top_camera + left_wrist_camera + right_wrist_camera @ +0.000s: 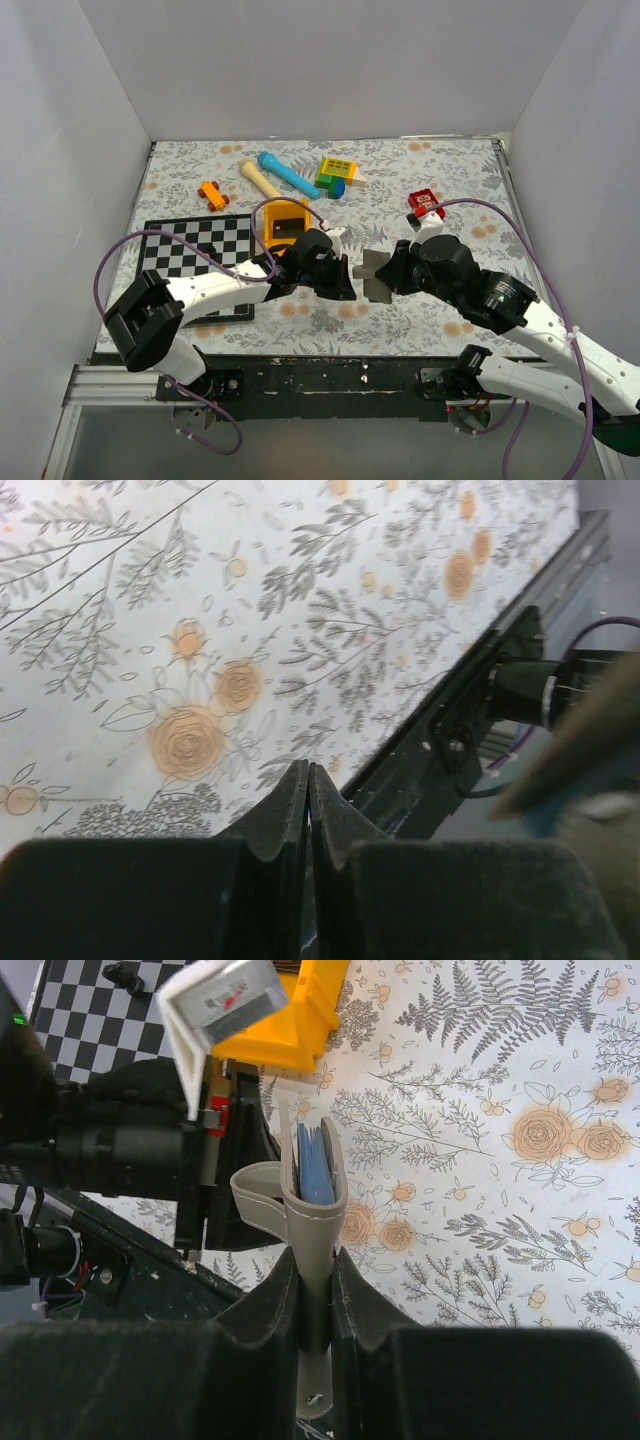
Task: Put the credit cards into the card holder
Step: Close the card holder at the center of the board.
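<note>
- Both arms reached inward from the near edge, with the left gripper (350,275) and the right gripper (386,272) facing each other at mid-table.
- A floral cloth (450,190) covered the table, enclosed by white walls (330,70).
- We saw the left jaws pressed fully together and could not tell whether they held anything.
- The right jaws pinched the card holder (312,1210) upright, between the two grippers.

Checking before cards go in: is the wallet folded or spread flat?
Folded: wallet pinched in the right gripper, grey sides close together, bluish inside showing between.
</note>
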Robot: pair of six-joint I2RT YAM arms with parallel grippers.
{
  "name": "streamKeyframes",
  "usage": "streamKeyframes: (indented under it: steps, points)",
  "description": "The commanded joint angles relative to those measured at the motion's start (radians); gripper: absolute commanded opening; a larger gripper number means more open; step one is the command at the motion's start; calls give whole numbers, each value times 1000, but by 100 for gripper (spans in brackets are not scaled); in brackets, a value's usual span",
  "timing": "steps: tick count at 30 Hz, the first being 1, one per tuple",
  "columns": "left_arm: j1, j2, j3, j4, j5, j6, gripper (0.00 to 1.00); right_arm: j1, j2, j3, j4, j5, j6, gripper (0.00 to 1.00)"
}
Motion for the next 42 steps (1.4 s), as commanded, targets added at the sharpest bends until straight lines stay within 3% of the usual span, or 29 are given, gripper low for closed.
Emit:
streamKeyframes:
  steps: [1, 23, 30, 36, 42]
  points:
    - [-1, -106, 49, 84, 95, -3, 0, -13, -26, -4, 58, 3, 20, 1]
    - [25, -197, 242, -23, 151, 48, 3, -29, 15, -67, 63, -24, 29, 1]
    - [25, -169, 253, 0, 174, 37, 2, -29, 18, -82, 80, -29, 35, 1]
    - [39, -191, 245, -40, 100, 49, 2, -30, -8, -84, 66, 0, 38, 1]
    - [49, -180, 190, -7, 148, 35, 1, -29, -25, -78, 86, 6, 38, 1]
